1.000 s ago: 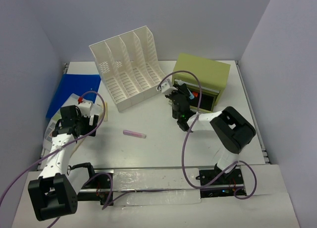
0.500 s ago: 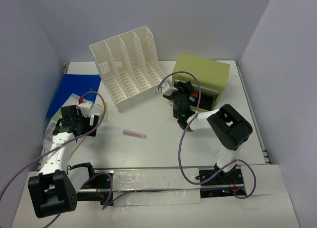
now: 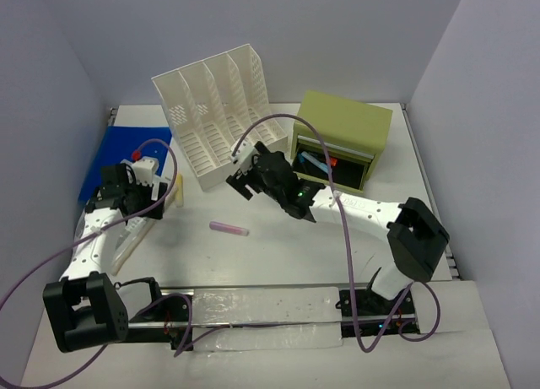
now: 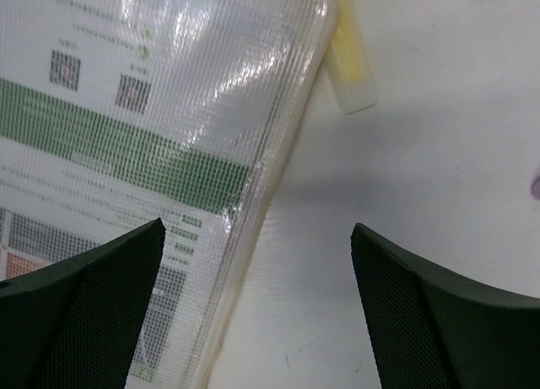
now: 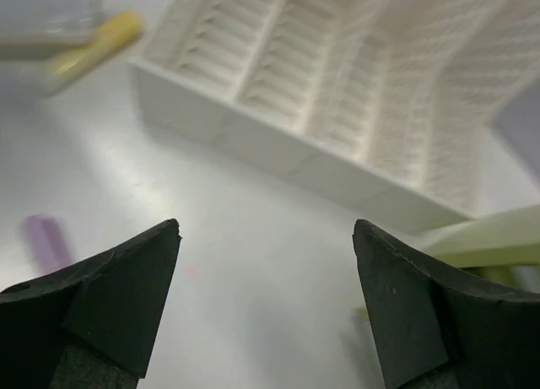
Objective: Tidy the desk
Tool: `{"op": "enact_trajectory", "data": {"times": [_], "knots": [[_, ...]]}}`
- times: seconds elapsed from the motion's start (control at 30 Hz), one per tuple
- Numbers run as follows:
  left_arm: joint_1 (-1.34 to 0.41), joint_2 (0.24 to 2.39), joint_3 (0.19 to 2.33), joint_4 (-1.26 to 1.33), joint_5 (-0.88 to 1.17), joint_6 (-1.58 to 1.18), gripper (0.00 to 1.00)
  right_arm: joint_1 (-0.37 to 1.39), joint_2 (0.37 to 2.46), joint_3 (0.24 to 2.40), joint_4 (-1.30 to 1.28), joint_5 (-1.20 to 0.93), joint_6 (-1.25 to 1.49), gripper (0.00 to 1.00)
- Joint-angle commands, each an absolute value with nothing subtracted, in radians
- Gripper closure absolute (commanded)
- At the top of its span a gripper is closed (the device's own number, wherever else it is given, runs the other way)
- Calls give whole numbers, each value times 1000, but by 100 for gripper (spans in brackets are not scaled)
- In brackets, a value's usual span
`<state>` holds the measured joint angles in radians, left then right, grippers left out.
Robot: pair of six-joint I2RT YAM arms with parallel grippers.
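Note:
The white desk point(image 3: 278, 254) carries a pink marker point(image 3: 229, 229) near its middle and a yellow highlighter point(image 3: 177, 191) to the left. My left gripper point(image 3: 135, 191) hangs open over the right edge of a clear pouch point(image 4: 126, 110) with a printed sheet inside. Its jaws point(image 4: 257, 229) hold nothing, and the highlighter point(image 4: 354, 68) lies just beyond them. My right gripper point(image 3: 243, 180) is open and empty in front of the white file rack point(image 3: 221, 115). In the right wrist view the gripper point(image 5: 266, 229) points over bare desk, with the marker point(image 5: 46, 241) to its left.
An olive-green drawer box point(image 3: 342, 140) stands at the back right, its drawer open with red and blue items inside. A blue folder point(image 3: 126, 157) lies at the far left beside the pouch. Grey walls close the desk on three sides.
My right arm has swung left from the open drawer to the front of the file rack, and its jaws have opened wide. The left gripper has shifted slightly towards the back.

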<state>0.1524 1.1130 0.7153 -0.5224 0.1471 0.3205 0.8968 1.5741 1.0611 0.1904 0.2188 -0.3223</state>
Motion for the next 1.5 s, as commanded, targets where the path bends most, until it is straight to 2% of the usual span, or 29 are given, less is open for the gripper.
{"op": "enact_trajectory", "data": {"times": [0.0, 0.2, 0.4, 0.47, 0.6, 0.63, 0.67, 0.73, 0.77, 0.8, 0.9, 0.97, 1.07, 1.1, 1.23, 1.33, 1.47], "knots": [[156, 1123, 767, -545, 212, 310, 2, 913, 1688, 1162, -92, -89, -67, 13], [157, 1106, 730, -538, 187, 310, 2, 1035, 1889, 1342, -268, -11, -90, 17], [156, 1074, 715, -541, 187, 313, 2, 1054, 1982, 1379, -343, 23, -81, 17], [158, 1071, 714, -541, 190, 314, 2, 1055, 2030, 1407, -372, 64, -69, 21], [157, 1075, 716, -543, 193, 313, 2, 1077, 2116, 1469, -477, 175, -57, 45], [158, 1074, 716, -543, 193, 314, 2, 1097, 2133, 1471, -486, 217, -58, 59], [158, 1072, 716, -544, 193, 317, 2, 1107, 2132, 1462, -478, 229, -61, 66], [158, 1074, 712, -543, 192, 320, 2, 1128, 2101, 1393, -435, 238, -72, 90], [158, 1078, 712, -542, 191, 322, 2, 1133, 2069, 1354, -402, 241, -75, 97], [158, 1083, 712, -540, 189, 326, 2, 1136, 2033, 1314, -369, 248, -79, 100], [156, 1106, 721, -547, 174, 342, 2, 1139, 1917, 1232, -291, 402, -80, 100], [158, 1123, 731, -550, 159, 347, 2, 1135, 1827, 1137, -209, 641, -107, 100], [156, 1129, 736, -549, 149, 353, 2, 1110, 1696, 1023, -83, 855, -197, 100], [156, 1132, 738, -548, 153, 355, 2, 1055, 1648, 975, 45, 944, -264, 100], [156, 1136, 737, -542, 164, 356, 2, 904, 1603, 884, 252, 1017, -449, 100], [157, 1139, 730, -537, 163, 361, 2, 779, 1638, 869, 362, 1038, -565, 100], [157, 1143, 722, -527, 149, 367, 2, 710, 1708, 860, 537, 1041, -741, 98]]}}
